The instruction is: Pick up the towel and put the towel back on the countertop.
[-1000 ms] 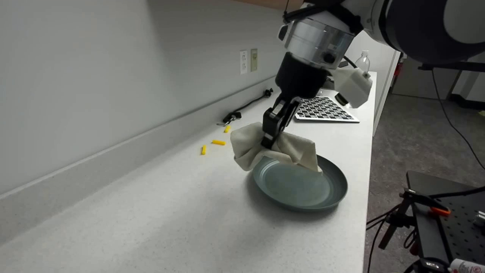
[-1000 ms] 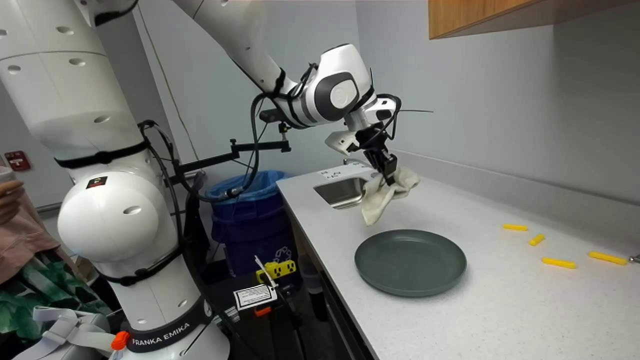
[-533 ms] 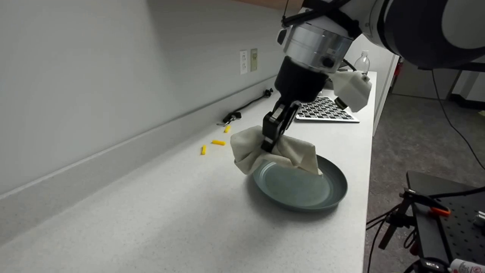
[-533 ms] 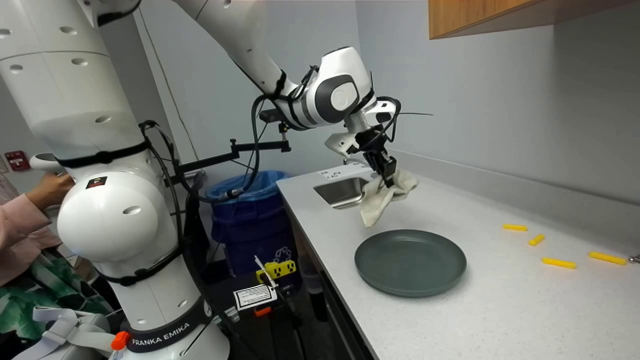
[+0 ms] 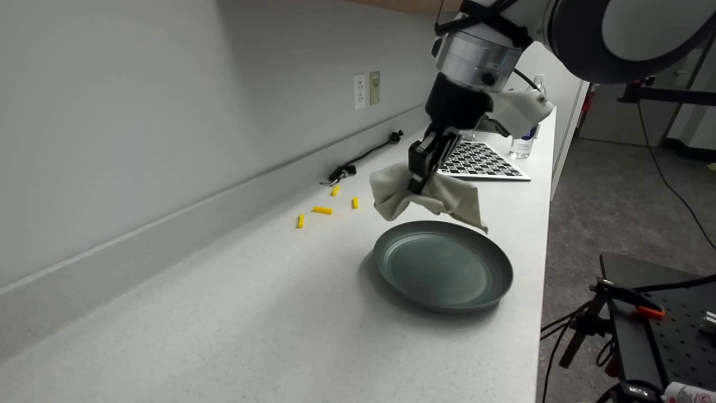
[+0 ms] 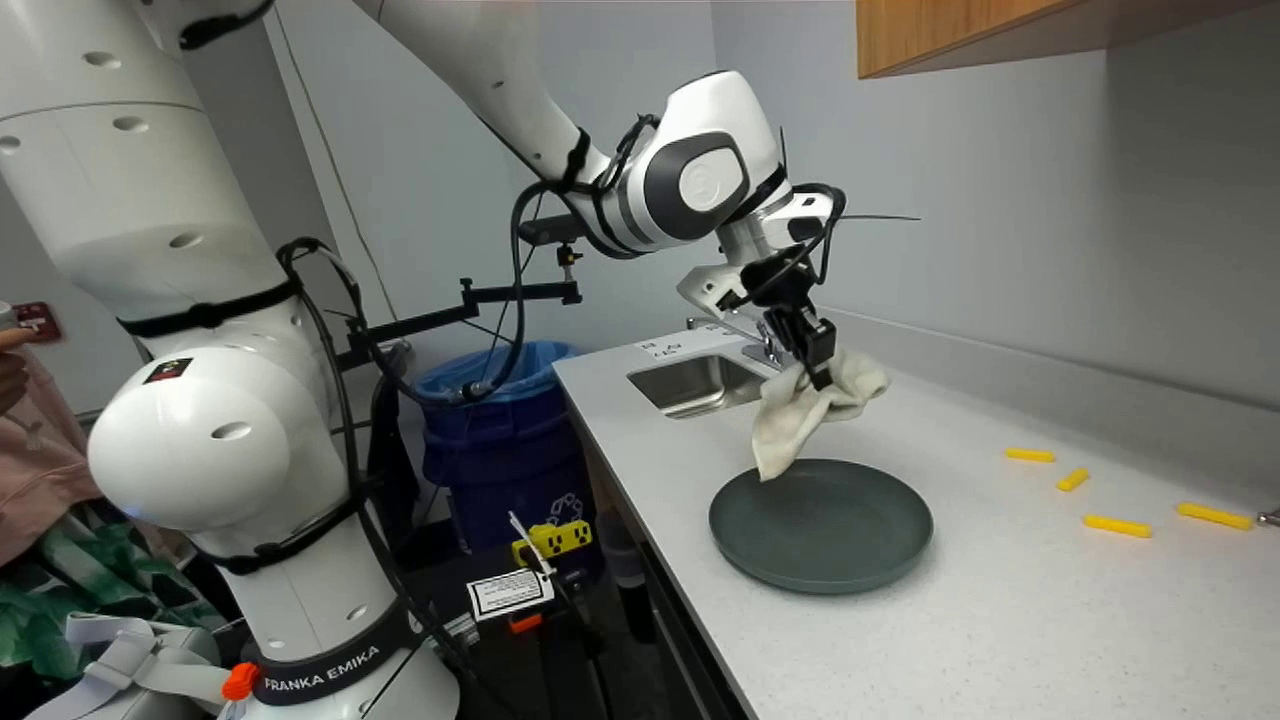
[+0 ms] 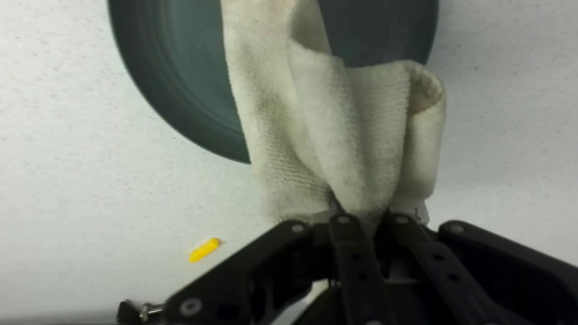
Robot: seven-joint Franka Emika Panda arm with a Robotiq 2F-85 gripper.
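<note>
My gripper (image 5: 417, 187) is shut on the off-white towel (image 5: 456, 198), pinching it near its middle, with folds hanging down on both sides. In an exterior view the gripper (image 6: 820, 380) holds the towel (image 6: 790, 420) in the air above the white countertop (image 6: 1010, 610), at the far side of the dark green plate (image 6: 820, 540). In the wrist view the towel (image 7: 316, 113) spreads from the jaws over part of the plate (image 7: 194, 67). The fingertips are partly hidden by the cloth.
Several yellow sticks (image 5: 323, 210) lie on the countertop near the wall, beside a black cable (image 5: 363, 157). A checkered board (image 5: 481, 161) and a bottle (image 5: 523, 145) stand farther back. A sink (image 6: 690, 385) lies behind the plate. A wooden cabinet (image 6: 1000, 35) hangs overhead.
The gripper has moved with the towel, up and to the right in an exterior view. More of the plate and another yellow stick now show there. The towel is still held.
</note>
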